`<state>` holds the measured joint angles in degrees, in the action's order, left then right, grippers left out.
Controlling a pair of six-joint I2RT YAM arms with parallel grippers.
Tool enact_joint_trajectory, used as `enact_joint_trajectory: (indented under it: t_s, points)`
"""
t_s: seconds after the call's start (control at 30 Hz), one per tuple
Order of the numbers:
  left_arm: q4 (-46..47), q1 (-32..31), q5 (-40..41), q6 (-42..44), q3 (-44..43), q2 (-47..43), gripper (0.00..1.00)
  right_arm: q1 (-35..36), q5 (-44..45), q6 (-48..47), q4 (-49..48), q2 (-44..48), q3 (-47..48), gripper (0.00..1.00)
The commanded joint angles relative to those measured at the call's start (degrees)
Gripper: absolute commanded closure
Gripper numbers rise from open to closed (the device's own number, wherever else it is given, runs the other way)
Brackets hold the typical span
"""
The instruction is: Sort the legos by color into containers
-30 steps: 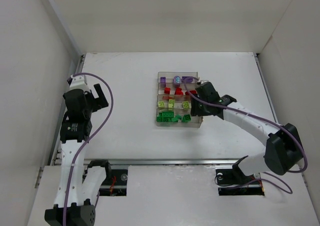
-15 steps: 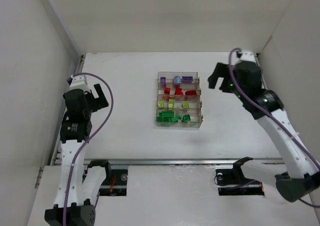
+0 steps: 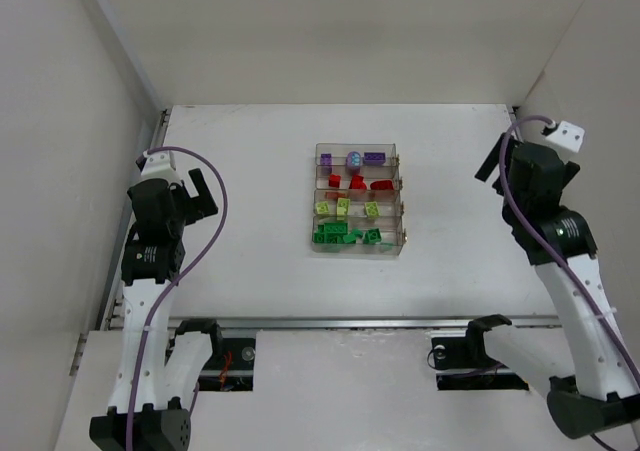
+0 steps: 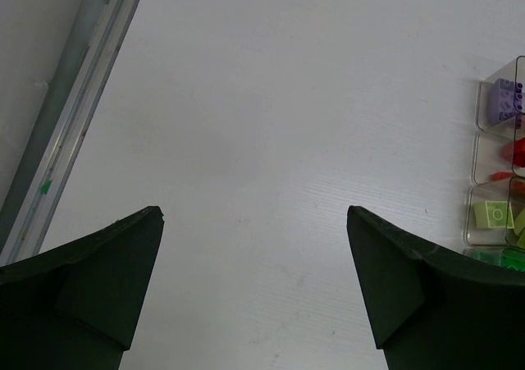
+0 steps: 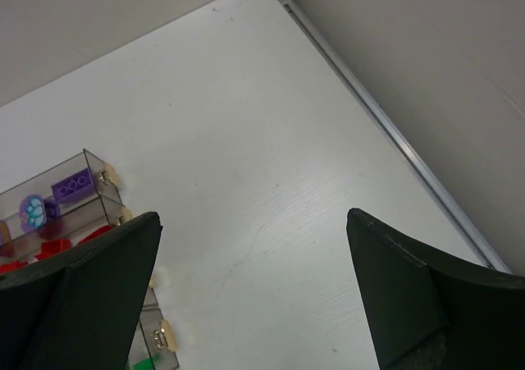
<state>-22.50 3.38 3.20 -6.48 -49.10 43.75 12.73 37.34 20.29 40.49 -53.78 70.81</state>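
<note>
Legos (image 3: 343,207), frame centre, seem light, stiff, slick: pinch opposite flat sides. Left gripper (image 4: 254,218) and right gripper (image 5: 254,218) gape, empty.

Left gripper (image 4: 254,212) open and empty, right gripper (image 5: 254,214) open, both arms apparently raised, well apart

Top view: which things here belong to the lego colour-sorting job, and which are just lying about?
Job in hand:
- divided tray
- purple bricks, red bricks, lime bricks, dark green bricks, each colour in its own compartment
- left gripper and right gripper, both open and empty

Just there:
- white table
- purple cables
- enclosure walls
</note>
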Motion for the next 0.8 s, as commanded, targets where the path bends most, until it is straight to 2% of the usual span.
enact_joint_trajectory:
  t_s: [0.0,0.1,0.17,0.27,0.47,0.77]
  points:
    - [2.6,0.2,-0.4,0.2,0.3,-0.8,0.07,-0.1,-0.1,-4.1,-9.5,7.7,-1.7,0.0]
    - [2.6,0.2,-0.4,0.2,0.3,-0.8,0.07,-0.1,0.7,-4.1,-12.2,12.5,-4.4,0.0]
    - [2.6,0.2,-0.4,0.2,0.3,-0.8,0.07,-0.1,5.4,-4.1,-14.7,15.0,-7.5,0.0]
    - [2.6,0.2,-0.4,0.2,0.3,-0.2,0.07,-0.1,7.5,-4.1,-17.1,19.4,-8.9,0.0]
    - [2.6,0.2,-2.1,0.2,0.3,-0.2,0.07,-0.1,8.2,-4.1,-15.8,21.4,-10.2,0.0]
    - [2.6,0.2,-2.6,0.2,0.8,-0.2,0.07,-0.1,7.5,1.2,-11.6,24.8,-8.6,0.0]
